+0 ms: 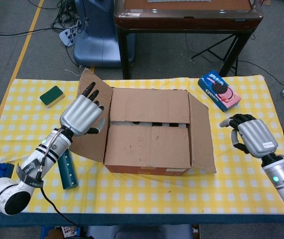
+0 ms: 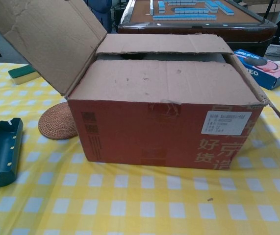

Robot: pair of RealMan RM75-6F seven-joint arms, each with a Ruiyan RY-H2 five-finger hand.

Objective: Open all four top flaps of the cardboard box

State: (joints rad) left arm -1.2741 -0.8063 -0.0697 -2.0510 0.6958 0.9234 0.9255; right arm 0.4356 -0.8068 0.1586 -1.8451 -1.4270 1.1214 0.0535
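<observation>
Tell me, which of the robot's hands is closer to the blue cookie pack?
The right hand. It sits just below the cookie pack at the table's right end, while the left hand presses the box's flap far across.

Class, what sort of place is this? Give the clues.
Probably a lab or workshop, not a home: a checked-cloth table on grey floor, loose cables, and a mahjong table behind the box.

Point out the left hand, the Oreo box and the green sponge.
left hand (image 1: 80, 115), head view, on the silver back of the hand against the opened side flap.
Oreo box (image 1: 219, 90), head view, on its blue printed top face.
green sponge (image 1: 51, 95), head view, on its green top.
</observation>
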